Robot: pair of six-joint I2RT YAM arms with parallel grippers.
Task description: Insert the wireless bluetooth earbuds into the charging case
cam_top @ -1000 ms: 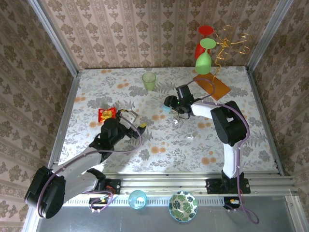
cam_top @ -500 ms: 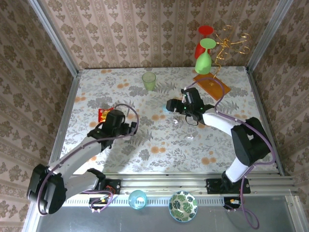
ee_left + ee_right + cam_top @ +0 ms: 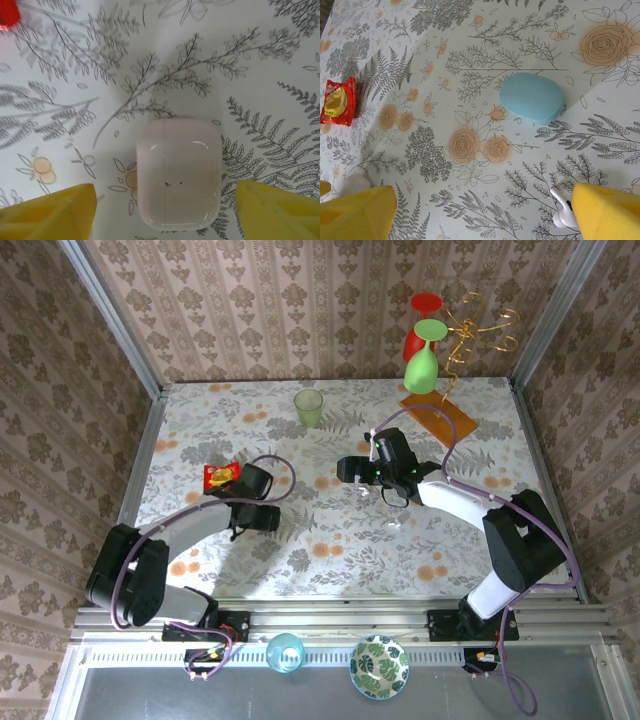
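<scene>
Earbuds (image 3: 561, 212): two, white, lying on the flowered table (image 3: 470, 60). The stem of one is touching or just beside the inner edge of one yellow fingertip (image 3: 607, 212); contact not resolvable.

Right gripper (image 3: 480, 212): jaws wide apart, nothing held.

Blue oval case (image 3: 531, 97): flat on the table ahead of the right gripper, apart from the earbuds.

White charging case (image 3: 179, 172): lid down, flat on the table.

Left gripper (image 3: 165, 202): jaws wide apart, straddling the white charging case. There is bare table on both sides and no contact.

Red snack packet (image 3: 221, 476): near the left gripper.
</scene>
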